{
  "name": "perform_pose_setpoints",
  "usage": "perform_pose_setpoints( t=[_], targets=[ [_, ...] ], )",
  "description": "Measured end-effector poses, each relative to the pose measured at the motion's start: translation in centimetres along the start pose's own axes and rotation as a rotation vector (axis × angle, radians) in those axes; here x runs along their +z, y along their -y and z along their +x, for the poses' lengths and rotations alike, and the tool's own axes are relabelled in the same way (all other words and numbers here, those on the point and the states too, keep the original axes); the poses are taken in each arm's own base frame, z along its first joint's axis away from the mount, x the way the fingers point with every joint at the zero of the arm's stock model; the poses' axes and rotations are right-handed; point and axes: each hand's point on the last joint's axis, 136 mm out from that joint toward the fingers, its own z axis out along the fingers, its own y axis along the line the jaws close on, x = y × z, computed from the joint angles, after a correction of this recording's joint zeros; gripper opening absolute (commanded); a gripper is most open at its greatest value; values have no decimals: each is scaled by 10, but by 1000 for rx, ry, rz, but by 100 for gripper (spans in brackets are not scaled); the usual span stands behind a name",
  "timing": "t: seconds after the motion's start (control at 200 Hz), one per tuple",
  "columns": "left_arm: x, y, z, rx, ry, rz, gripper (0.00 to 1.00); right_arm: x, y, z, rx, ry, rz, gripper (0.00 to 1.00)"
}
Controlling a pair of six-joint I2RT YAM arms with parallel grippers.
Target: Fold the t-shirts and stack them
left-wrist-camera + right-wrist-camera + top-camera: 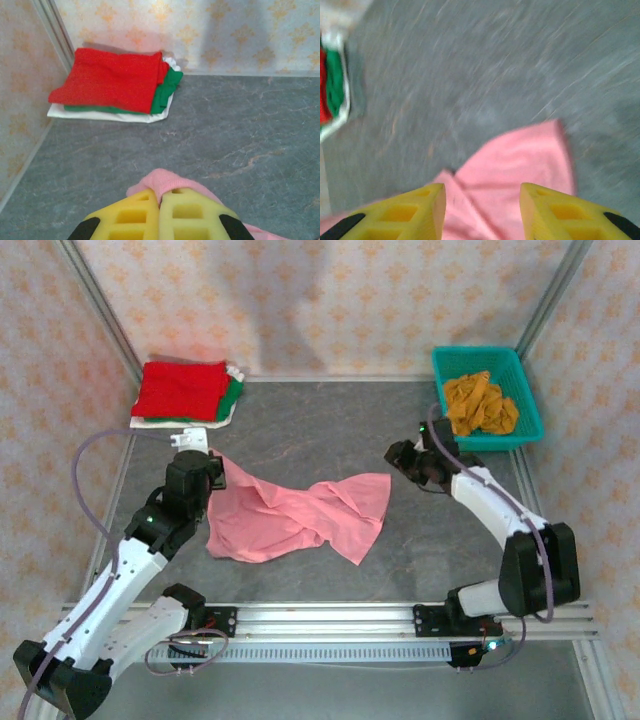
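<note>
**Pink shirt pinched on the left, right tool apart**

The pink shirt (290,515) lies crumpled and half spread in the middle of the table (330,420), between the two arms. The left tool (160,200) is clamped on the shirt's far left corner. In the left wrist view a small fold of pink cloth bulges out above the two yellow fingers (130,210), which are pressed together.

The right tool (481,195) has its fingers apart and holds nothing, and the pink cloth spreads on the table below and beyond the gap. That view is motion-blurred, so how high the tool hangs at the shirt's right edge cannot be told, but it is not touching it.

In the far left corner sits a folded stack. The red shirt (182,390) is on top, the green shirt (232,395) shows at its right side, and the white shirt (180,423) is at the bottom.

In the far right corner a teal basket (530,425) holds the bunched mustard shirt (480,405).
</note>
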Motion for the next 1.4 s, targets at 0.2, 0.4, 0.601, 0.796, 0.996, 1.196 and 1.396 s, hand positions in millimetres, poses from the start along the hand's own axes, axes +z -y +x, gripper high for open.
perform_pose_setpoints(
  t=[0.2, 0.4, 0.601, 0.796, 0.996, 1.196, 1.396],
  targets=[
    [4, -3, 19, -36, -27, -15, 0, -30, -38, 112, -319, -133, -81, 42],
    [6, -14, 42, -62, -52, -66, 0, -24, 15, 205, -521, -272, 47, 44],
    [6, -21, 44, -88, -47, -106, 0, -15, 38, 233, -681, -284, 141, 47],
    [5, -26, 45, -95, -50, -132, 0, 8, 57, 257, -814, -334, 237, 48],
    [5, -27, 47, -100, -54, -139, 0, 12, 51, 255, -857, -321, 276, 30],
    [4, -29, 51, -113, -54, -141, 0, 20, 38, 254, -872, -299, 264, 6],
    [0, -35, 45, -129, -31, -155, 0, 18, 17, 213, -837, -151, 276, 0]
  ],
)
